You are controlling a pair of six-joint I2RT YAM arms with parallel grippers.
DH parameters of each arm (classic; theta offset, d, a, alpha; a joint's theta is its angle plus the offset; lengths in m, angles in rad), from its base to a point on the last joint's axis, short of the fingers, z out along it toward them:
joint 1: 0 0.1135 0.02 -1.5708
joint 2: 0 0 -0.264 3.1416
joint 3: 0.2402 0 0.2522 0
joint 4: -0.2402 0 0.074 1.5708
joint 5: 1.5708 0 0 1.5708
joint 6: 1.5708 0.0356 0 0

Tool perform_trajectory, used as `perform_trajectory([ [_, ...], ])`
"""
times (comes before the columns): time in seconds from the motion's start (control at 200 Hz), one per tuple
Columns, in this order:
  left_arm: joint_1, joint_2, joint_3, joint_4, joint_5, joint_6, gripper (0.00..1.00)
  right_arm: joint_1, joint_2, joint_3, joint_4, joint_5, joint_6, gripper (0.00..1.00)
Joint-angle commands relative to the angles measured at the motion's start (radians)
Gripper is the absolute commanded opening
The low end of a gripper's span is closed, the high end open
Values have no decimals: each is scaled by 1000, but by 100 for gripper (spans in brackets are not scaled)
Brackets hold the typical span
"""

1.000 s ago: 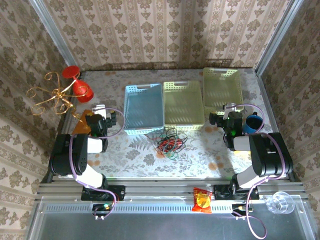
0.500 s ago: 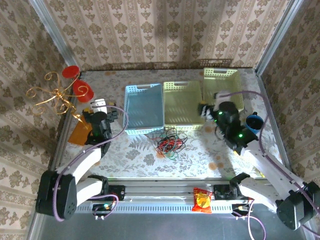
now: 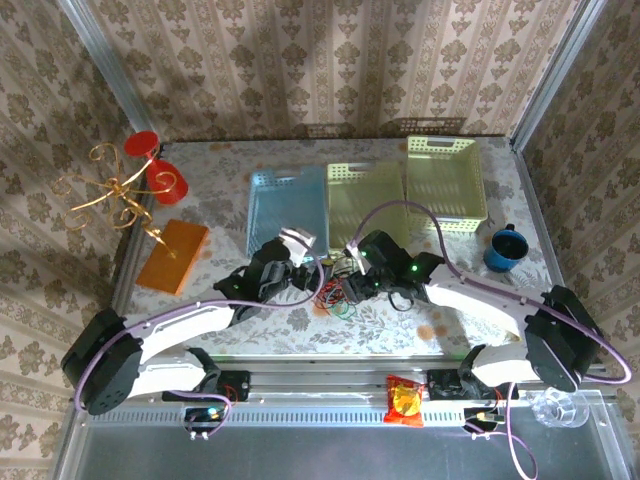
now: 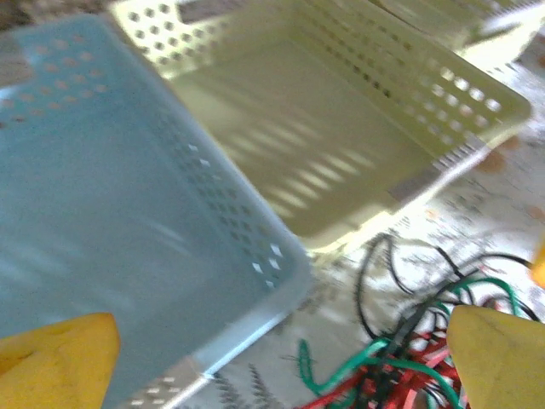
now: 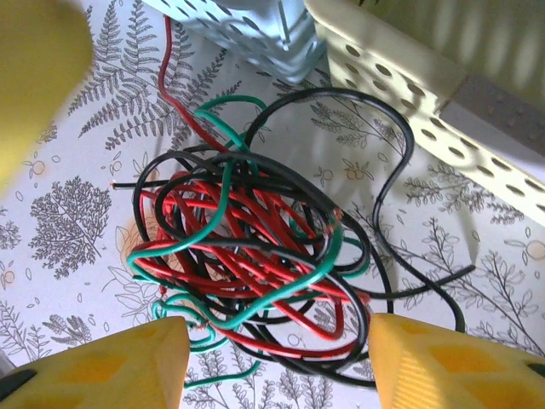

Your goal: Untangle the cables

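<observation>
Fingers apart, the right hand [image 5: 271, 360] is straddling the cables [image 5: 247, 256], the left hand [image 4: 278, 362] hovering spread wider beside them, probably to tease strands loose.

A mock-home robot test booth: wallpapered panels [image 3: 330, 60] in aluminium framing [image 3: 559, 72] around a fern-print table [image 3: 215, 193].

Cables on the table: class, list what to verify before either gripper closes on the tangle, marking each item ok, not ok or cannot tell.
1. Right gripper open: ok, jaws spread.
2. Cables centred between its jaws: ok.
3. Left gripper open: ok.
4. Cables centred for the left gripper: not ok, they lie beside one finger; the blue basket sits ahead.
5. Cables free of the basket: cannot tell, a red strand runs to its corner.
</observation>
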Motion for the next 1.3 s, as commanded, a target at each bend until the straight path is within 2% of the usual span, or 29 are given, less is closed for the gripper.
perform_trajectory([
  [0.0,-23,23,29,-26,98,11,100,-1,26,37,-9,-1,-12,52],
  [0.06,-24,42,37,-35,132,7,100,-5,27,38,9,5,-10,44],
  [0.19,-30,89,60,-59,178,19,100,-8,66,49,15,-9,-9,14],
  [0.265,-32,127,78,-63,191,36,100,-9,57,42,16,-16,-13,0],
  [0.44,-37,220,124,-84,214,55,99,-38,-32,7,23,-30,-4,0],
  [0.57,-37,228,128,-89,207,56,99,-79,-84,-18,40,-74,24,0],
  [0.6,-37,221,123,-84,201,56,99,-87,-87,-20,42,-88,28,3],
  [0.67,-36,196,112,-80,171,45,100,-93,-83,-20,48,-110,35,18],
  [0.735,-37,158,99,-78,133,31,100,-93,-68,-16,50,-136,36,26],
  [0.93,-38,33,48,-71,78,-20,100,-93,5,15,53,-192,33,33],
  [1.145,-49,-12,30,-138,61,-17,100,-93,105,43,84,-215,27,31],
  [1.215,-58,-2,30,-148,72,-10,100,-93,124,48,101,-224,21,25],
  [1.295,-65,26,37,-152,95,1,100,-94,134,52,111,-217,19,13],
])
